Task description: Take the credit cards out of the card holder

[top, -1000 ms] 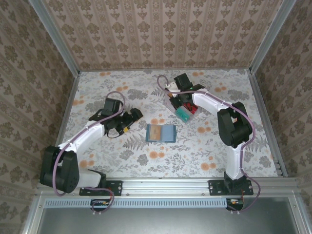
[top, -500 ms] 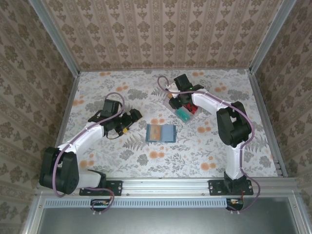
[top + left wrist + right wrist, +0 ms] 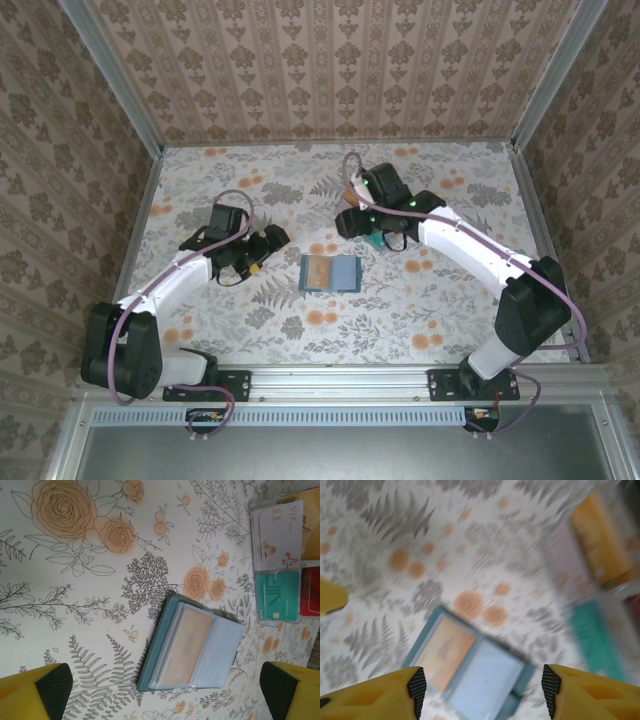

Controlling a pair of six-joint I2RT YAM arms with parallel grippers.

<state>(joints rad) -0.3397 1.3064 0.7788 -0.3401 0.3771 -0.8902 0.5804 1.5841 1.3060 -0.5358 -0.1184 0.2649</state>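
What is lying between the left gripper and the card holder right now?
Nothing. In the top external view, the stretch from the left gripper to the open card holder is bare floral tabletop.

Tablecloth [image 3: 75, 645]: cream, printed with orange roses and grey ferns. Card holder [image 3: 222, 655]: teal-blue cover, pale blue-grey lining, with an orange card [image 3: 186, 649] in one pocket. Nearby are a white card [image 3: 276, 535], a teal card [image 3: 276, 597] and a third card [image 3: 312, 590], apparently red. Walls [image 3: 330, 70]: beige damask stripes.
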